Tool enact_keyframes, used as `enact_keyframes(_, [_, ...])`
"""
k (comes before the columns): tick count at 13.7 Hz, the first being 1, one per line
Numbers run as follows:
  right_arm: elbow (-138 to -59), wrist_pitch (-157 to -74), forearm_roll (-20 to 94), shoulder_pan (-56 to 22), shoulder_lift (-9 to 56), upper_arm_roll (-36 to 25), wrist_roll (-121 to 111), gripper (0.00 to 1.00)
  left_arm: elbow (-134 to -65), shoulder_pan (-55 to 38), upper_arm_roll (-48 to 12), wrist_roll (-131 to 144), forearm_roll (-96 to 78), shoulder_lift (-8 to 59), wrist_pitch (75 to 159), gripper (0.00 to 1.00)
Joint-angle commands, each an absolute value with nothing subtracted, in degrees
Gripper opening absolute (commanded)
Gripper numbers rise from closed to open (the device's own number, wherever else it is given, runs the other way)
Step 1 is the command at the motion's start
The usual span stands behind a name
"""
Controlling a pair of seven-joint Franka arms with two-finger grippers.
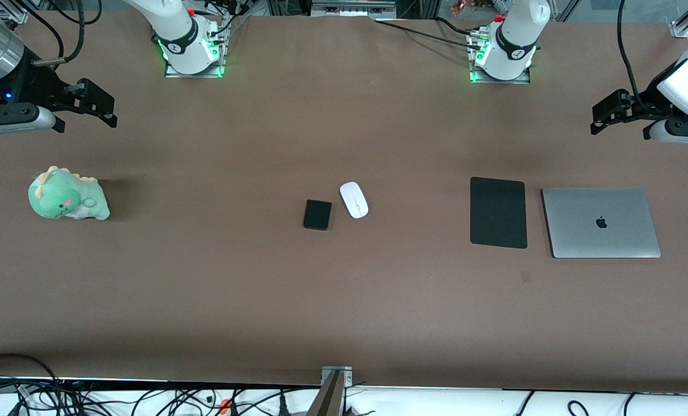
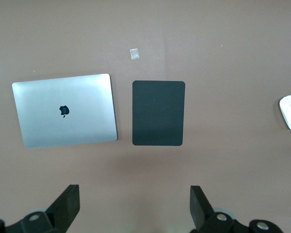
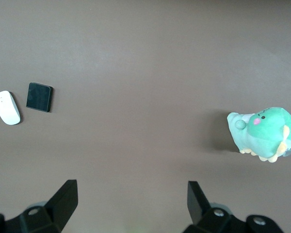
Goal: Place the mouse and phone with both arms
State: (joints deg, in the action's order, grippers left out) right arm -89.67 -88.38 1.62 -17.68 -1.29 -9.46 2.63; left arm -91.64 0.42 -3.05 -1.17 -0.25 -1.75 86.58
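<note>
Mid-table: mouse (image 1: 353, 199) beside phone (image 1: 318, 214); left gripper (image 1: 612, 110), right gripper (image 1: 92, 103) both splayed, holding nothing

White mouse (image 1: 353, 200), black phone (image 1: 318, 215)

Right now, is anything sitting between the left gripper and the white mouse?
The left gripper hangs open at the left arm's end of the table. The mouse lies mid-table beside the phone. The mouse pad and laptop lie nearer the front camera than a straight path. Nothing visible blocks it.
</note>
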Motion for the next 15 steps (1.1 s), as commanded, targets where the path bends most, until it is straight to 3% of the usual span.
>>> enact_keyframes(1, [-88.51, -88.33, 1.67, -17.67, -0.97, -9.4, 3.16, 1.0, -89.82, 0.09, -2.99, -1.23, -0.44, -0.97, 85.17, 1.0])
enact_keyframes(11, [-88.51, -88.86, 1.67, -17.58, -0.97, -9.76, 3.34, 1.0, -88.07, -0.78, -2.99, -1.15, -5.44, 3.15, 78.84, 1.0])
enact_keyframes(13, [-88.51, -89.21, 1.67, -17.67, -0.97, -9.76, 3.25, 1.0, -88.15, -5.51, -3.34, 2.96, -5.36, 4.82, 79.88, 1.0])
enact_keyframes(15, [-88.42, -89.21, 1.58, -17.67, -0.97, -9.67, 3.34, 1.0, -87.98, -10.35, -3.69, 9.02, -5.53, 10.96, 85.75, 1.0])
